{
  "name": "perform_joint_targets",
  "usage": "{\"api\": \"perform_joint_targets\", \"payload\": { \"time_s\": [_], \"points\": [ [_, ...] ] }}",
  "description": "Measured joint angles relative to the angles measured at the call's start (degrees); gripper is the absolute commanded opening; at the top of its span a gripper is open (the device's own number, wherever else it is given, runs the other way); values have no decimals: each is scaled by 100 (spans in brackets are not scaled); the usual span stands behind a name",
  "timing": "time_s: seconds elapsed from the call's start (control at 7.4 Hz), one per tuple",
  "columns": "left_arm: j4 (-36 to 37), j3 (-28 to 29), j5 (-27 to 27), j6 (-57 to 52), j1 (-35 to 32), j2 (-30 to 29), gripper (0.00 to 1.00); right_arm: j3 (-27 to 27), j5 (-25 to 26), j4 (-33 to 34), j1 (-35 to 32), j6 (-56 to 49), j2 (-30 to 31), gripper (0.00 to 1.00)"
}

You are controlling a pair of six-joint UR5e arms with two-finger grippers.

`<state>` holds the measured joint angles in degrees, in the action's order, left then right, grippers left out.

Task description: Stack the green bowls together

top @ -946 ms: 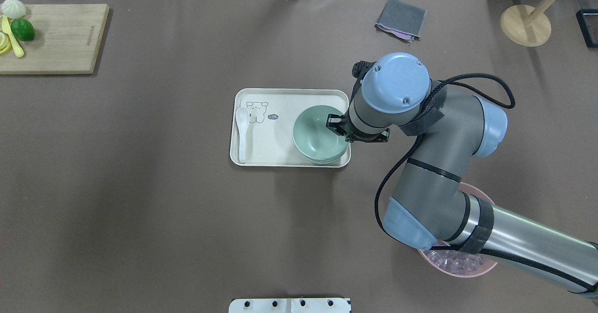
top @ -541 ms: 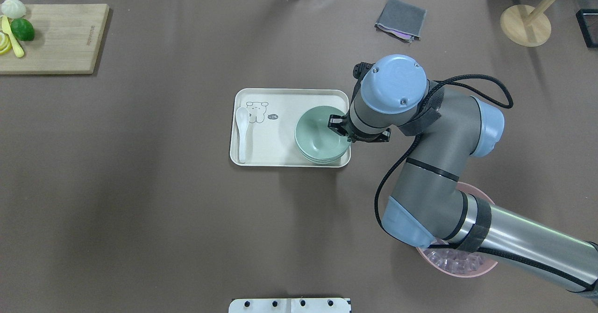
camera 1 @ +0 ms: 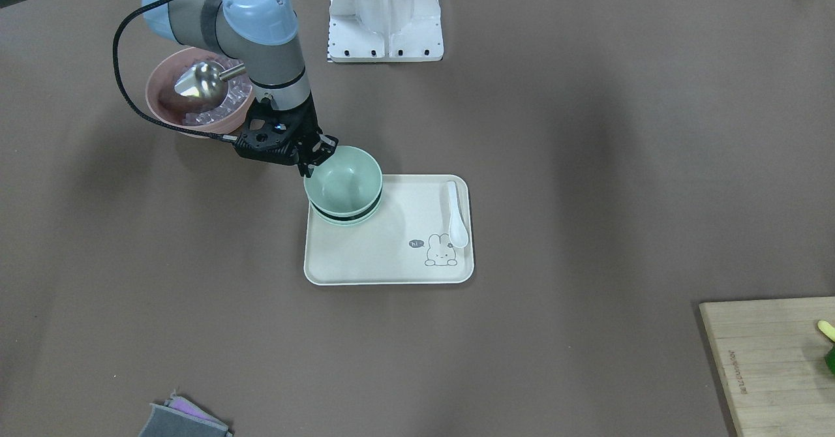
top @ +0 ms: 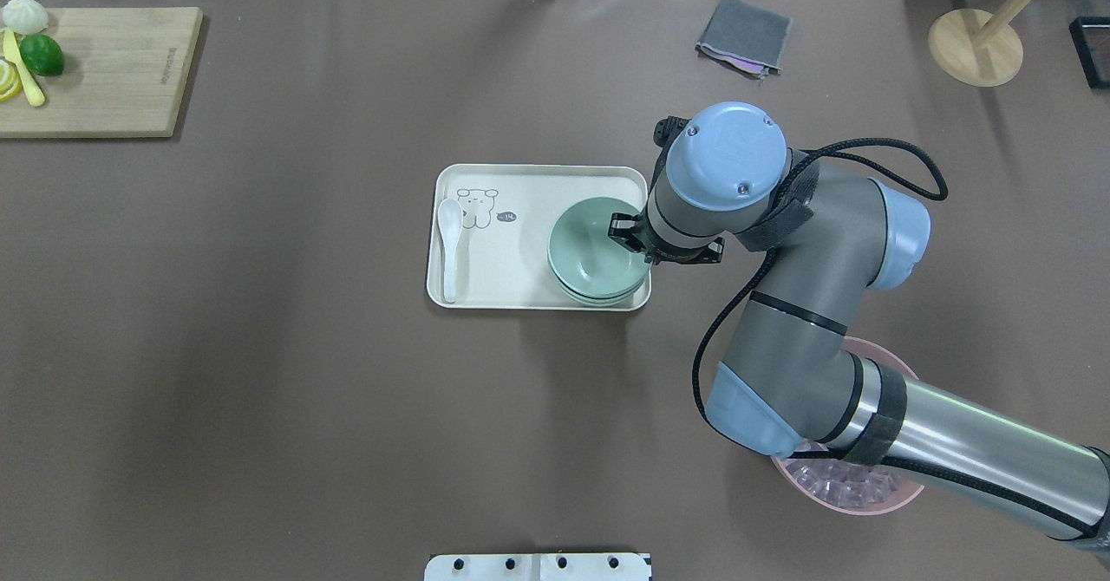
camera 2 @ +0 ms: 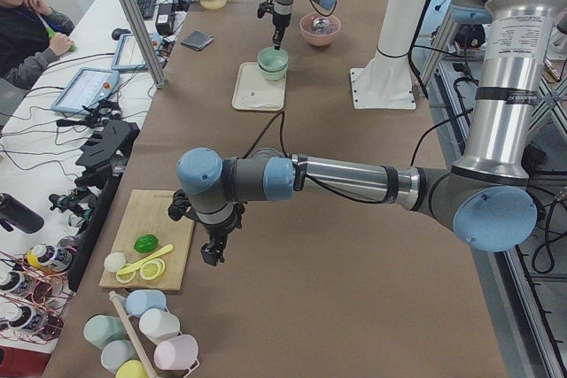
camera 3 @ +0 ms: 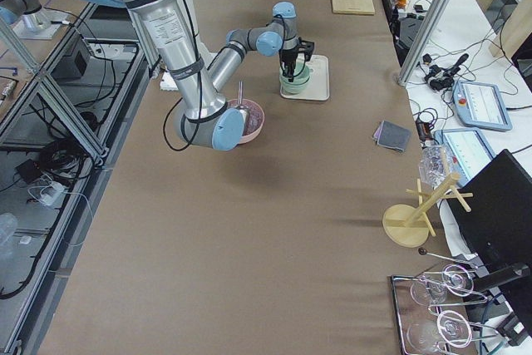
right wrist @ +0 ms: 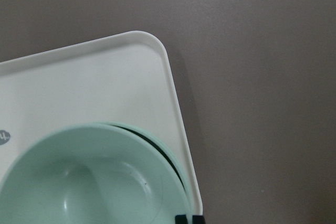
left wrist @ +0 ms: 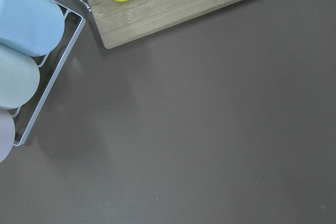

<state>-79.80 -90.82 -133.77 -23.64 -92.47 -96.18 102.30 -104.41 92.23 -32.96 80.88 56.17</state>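
Tray (camera 1: 365,254), centre of front-facing view: small dark speech bubble (camera 1: 416,244) reads "hi", beside a bunny drawing (camera 1: 441,253). Cutting board (camera 1: 776,365), lower right: burned-in brand mark (camera 1: 736,372) along the edge (letters too small to read).

bowls (top: 594,251) stacked on tray (top: 520,260) — right end | spoon (top: 450,243) on left end | cutting board (top: 95,69) far left

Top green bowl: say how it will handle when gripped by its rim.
Probably stiff: the top bowl shows no flex though the right gripper pinches only its rim. Likely light, since that one-sided pinch holds it roughly level. Nested in the lower bowls, it should resist tipping.
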Motion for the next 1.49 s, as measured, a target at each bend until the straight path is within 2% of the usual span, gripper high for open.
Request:
{"api": "perform_joint_targets", "payload": {
  "time_s": [0.41, 1.49],
  "points": [
    [0, 3, 0, 0, 1, 2, 98, -171, 0, -338, 0, 14, 10, 0],
    [8, -8, -8, 9, 1, -1, 98, -201, -9, -373, 12, 7, 70, 0]
  ]
}}
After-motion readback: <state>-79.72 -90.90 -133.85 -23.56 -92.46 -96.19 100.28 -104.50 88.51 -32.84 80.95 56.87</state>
